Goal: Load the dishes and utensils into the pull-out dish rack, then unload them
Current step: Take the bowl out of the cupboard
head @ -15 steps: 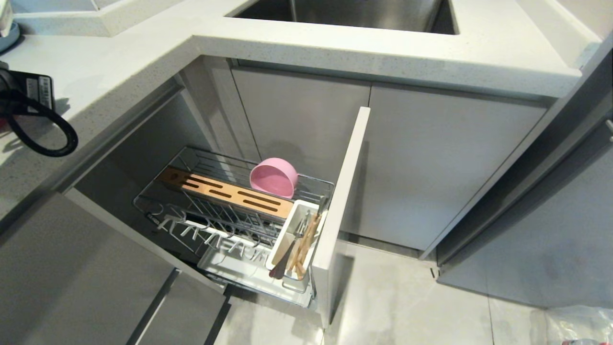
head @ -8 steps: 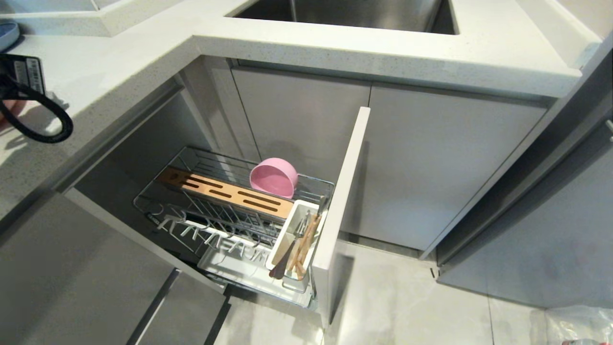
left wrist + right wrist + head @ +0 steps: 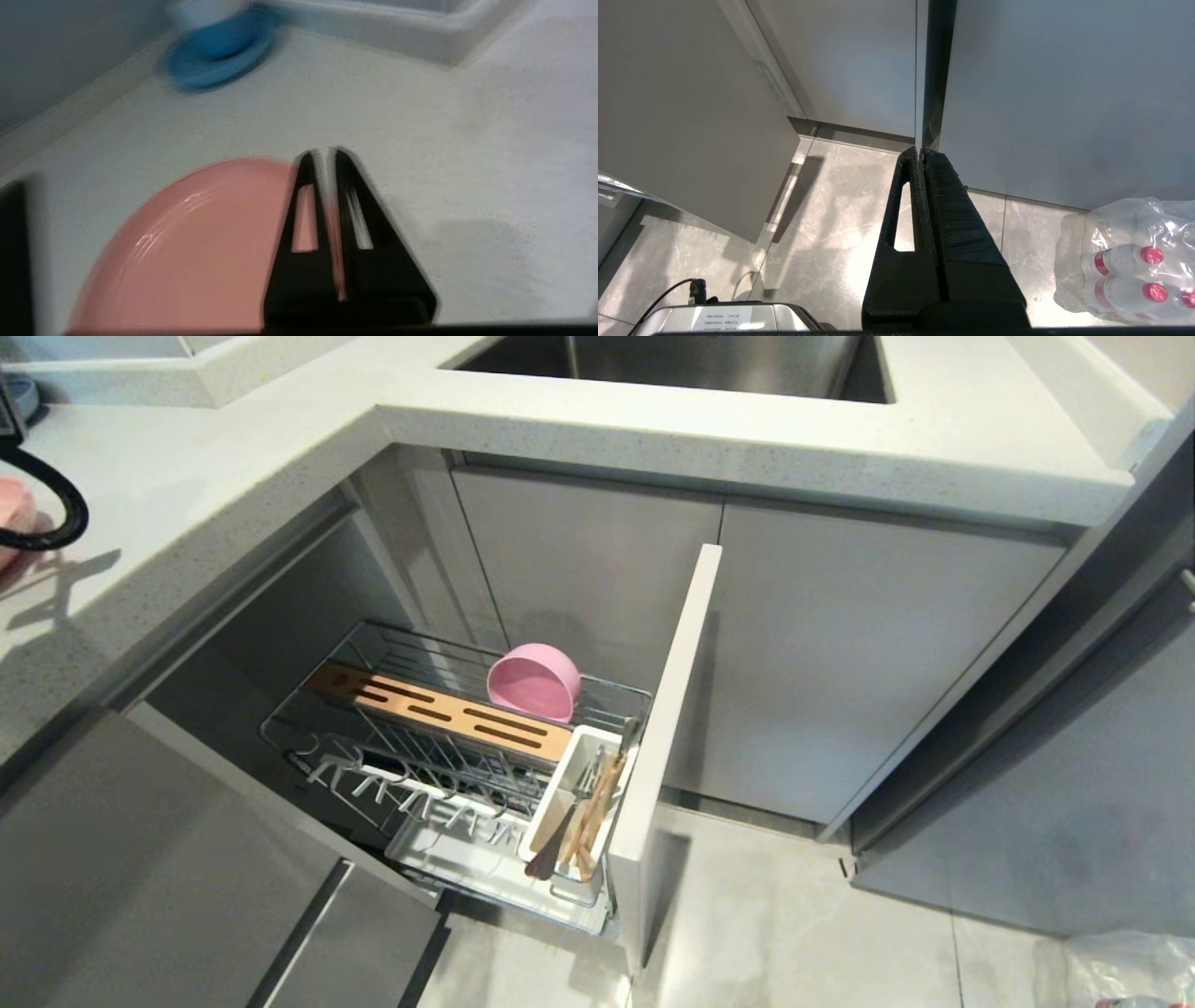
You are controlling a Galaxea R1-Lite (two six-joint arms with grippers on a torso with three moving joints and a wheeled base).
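Several items sat loaded in the chrome wire pull-out rack (image 3: 448, 709): matte pink round bowl (image 3: 534, 681), wooden chopsticks (image 3: 597, 807), dark fork (image 3: 551, 845). Left gripper (image 3: 322, 156) was clamped on the flat pink plate's (image 3: 201, 252) rim over the countertop (image 3: 420, 140), blue dish (image 3: 219, 51) near. Right gripper (image 3: 920, 151) hung closed, empty, by bottled water (image 3: 1129, 261).

Pale speckled countertop (image 3: 397, 107) bearing pink plate (image 3: 196, 252) and blue dish (image 3: 219, 56).

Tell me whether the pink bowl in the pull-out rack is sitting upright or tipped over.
Tipped on its side. In the head view the pink bowl rests in the wire rack behind the wooden strip, its opening facing the camera.
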